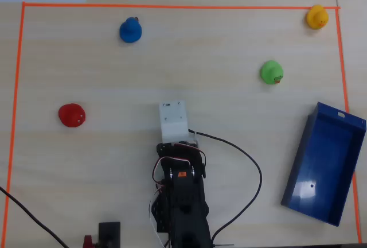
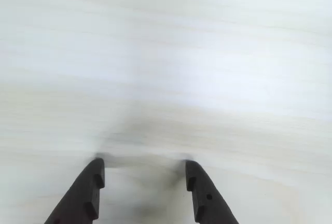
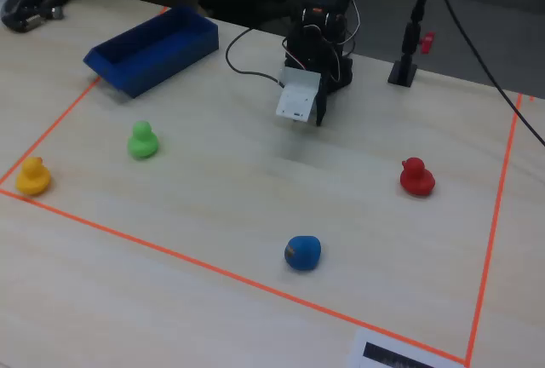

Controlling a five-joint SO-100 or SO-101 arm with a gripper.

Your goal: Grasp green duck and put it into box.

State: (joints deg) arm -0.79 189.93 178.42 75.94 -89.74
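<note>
The green duck (image 1: 271,72) stands upright on the light wooden table, right of centre in the overhead view and at the left in the fixed view (image 3: 142,140). The dark blue box (image 1: 324,156) lies empty at the right edge, below the duck in the overhead view; in the fixed view (image 3: 153,44) it is at the back left. My gripper (image 2: 142,164) is open and empty, with only bare table between its black fingers. The arm (image 1: 180,185) sits folded at the bottom centre, well to the left of the duck. The duck and box are out of the wrist view.
A yellow duck (image 1: 316,16) sits at the top right corner, a blue duck (image 1: 131,30) at the top left and a red duck (image 1: 72,115) at the left. Orange tape (image 1: 172,7) frames the work area. A black cable (image 1: 256,173) loops right of the arm.
</note>
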